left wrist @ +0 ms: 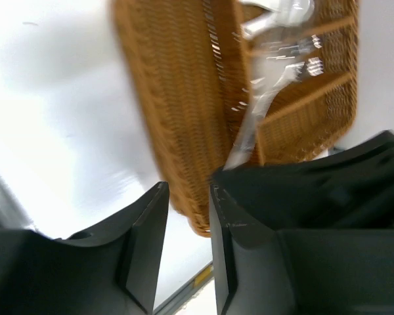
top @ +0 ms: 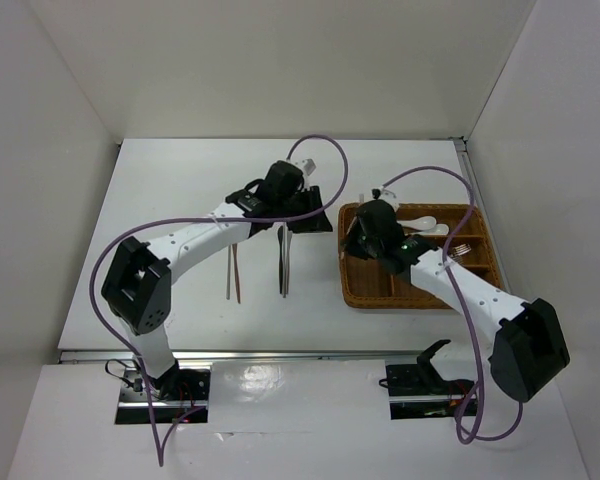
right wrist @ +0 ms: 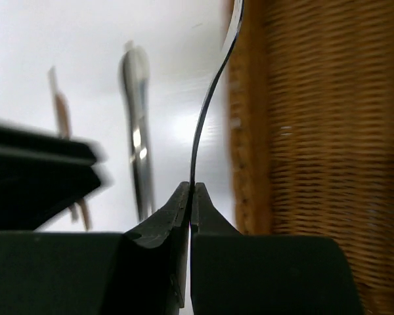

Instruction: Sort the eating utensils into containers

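Right claw (right wrist: 190, 191) tight on silver utensil (right wrist: 209, 98)

White table (top: 170, 190), flat, matte. Lying directly on it:
- pair of brown chopsticks (top: 235, 272), left of centre
- silver cutlery (top: 283, 262), near the chopsticks on their right, roughly parallel, not touching; type and count not resolvable
- wicker tray (top: 380, 301), right side, apart from the cutlery
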